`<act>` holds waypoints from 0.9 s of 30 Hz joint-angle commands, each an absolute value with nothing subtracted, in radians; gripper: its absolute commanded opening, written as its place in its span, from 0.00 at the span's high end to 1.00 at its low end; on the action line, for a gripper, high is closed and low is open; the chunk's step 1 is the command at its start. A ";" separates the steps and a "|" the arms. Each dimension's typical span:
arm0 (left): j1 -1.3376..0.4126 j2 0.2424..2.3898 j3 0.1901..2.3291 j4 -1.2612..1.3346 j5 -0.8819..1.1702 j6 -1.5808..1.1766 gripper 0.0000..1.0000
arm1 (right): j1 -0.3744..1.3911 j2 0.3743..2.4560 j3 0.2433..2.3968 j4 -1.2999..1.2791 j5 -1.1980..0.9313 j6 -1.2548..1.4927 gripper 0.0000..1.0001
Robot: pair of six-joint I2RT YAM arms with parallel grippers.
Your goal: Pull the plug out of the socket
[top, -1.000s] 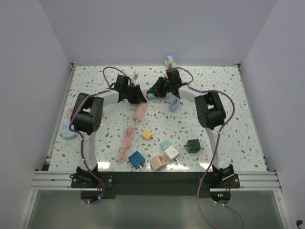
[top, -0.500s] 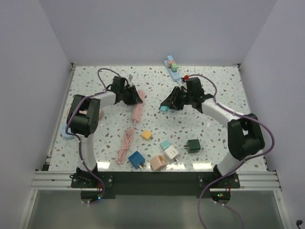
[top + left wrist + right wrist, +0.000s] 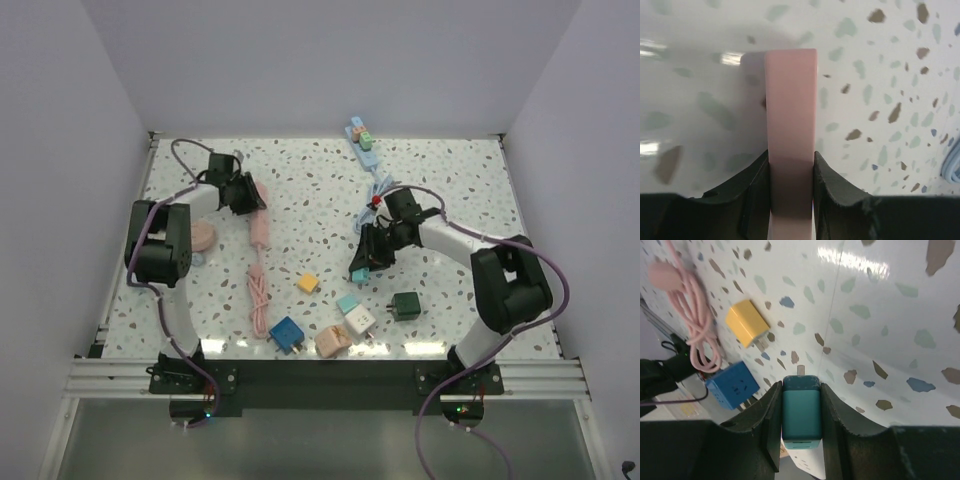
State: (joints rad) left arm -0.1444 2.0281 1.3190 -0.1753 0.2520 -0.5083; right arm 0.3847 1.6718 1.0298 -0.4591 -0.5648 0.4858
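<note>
My left gripper (image 3: pixel 247 196) is shut on the pink socket strip (image 3: pixel 260 230), which lies on the table at the left; its pink cable (image 3: pixel 259 298) trails toward me. In the left wrist view the strip (image 3: pixel 791 125) sits clamped between the fingers (image 3: pixel 832 195). My right gripper (image 3: pixel 364 262) is shut on a teal plug (image 3: pixel 357 274), held low over the table's middle, well apart from the pink strip. In the right wrist view the plug (image 3: pixel 801 410) fills the gap between the fingers (image 3: pixel 772 415), a prong showing at its far end.
Loose plugs lie near the front: yellow (image 3: pixel 308 284), blue (image 3: pixel 287 333), peach (image 3: pixel 333 341), white and light teal (image 3: pixel 357 318), dark green (image 3: pixel 405 305). A blue strip (image 3: pixel 359 135) with plugs stands at the back, its cable (image 3: pixel 378 190) running forward. A round pink and blue thing (image 3: pixel 201 238) lies at the left.
My right gripper carried the teal plug away from the pink strip, down toward the front middle. My left gripper dragged the pink strip to the left.
</note>
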 commanded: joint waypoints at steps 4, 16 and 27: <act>0.067 1.973 1.339 -0.345 0.103 -0.433 1.00 | 0.446 1.710 0.991 -0.445 -0.640 0.417 1.00; 0.340 1.910 1.288 -0.307 0.045 -0.558 0.81 | 0.525 1.764 0.985 -0.408 -0.626 0.434 0.49; 0.255 1.852 1.253 -0.276 0.158 -0.525 0.29 | 0.506 1.663 1.196 -0.532 -0.415 0.448 0.01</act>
State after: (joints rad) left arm 0.3016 1.9312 1.2667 -0.2836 0.1032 -0.5533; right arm 0.5220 1.7409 1.0706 -0.4900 -0.5350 0.4442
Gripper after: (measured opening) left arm 0.696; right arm 0.979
